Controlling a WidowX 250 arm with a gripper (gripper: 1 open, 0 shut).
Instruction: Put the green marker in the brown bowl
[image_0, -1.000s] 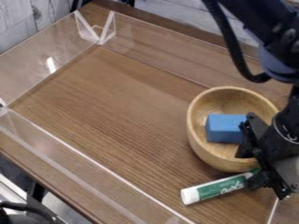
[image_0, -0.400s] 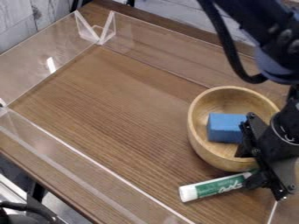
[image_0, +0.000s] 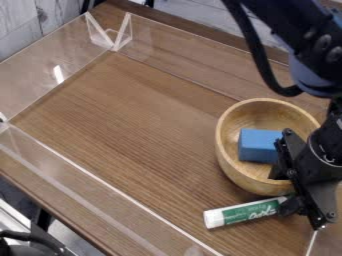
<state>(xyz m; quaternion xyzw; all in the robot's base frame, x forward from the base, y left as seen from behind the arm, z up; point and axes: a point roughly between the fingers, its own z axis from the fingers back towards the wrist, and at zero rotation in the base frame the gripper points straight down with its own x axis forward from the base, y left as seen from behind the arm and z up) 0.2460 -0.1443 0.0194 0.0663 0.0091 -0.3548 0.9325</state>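
Landmark: brown bowl (image_0: 270, 145), sitting on the wooden desk (image_0: 127, 115) toward its right front.

Green marker (image_0: 247, 213) lies flat on the desk just in front of the bowl, outside it, not touching the rim as far as I can tell. White barrel with green print, pale end pointing away from the bowl to the front-left, the other end running under the hand.

Hand (image_0: 310, 205) is at the bowl's front-right edge, pointing down, black body overlapping the rim. Jaws spread apart, one finger inside the bowl's rim, the other outside at the marker's right end; marker is not in the grip and its barrel is down at desk level.

Blue block (image_0: 258, 144) lies inside the bowl, near the middle, tilted against the inner wall.

Dark arm links (image_0: 297, 45) come down from above and behind the bowl, partly covering its back-right rim.

Clear acrylic walls (image_0: 60, 55) fence the desk well to the left of and behind the bowl; a small clear bracket (image_0: 110, 32) stands at the far-left corner, well apart from the bowl.
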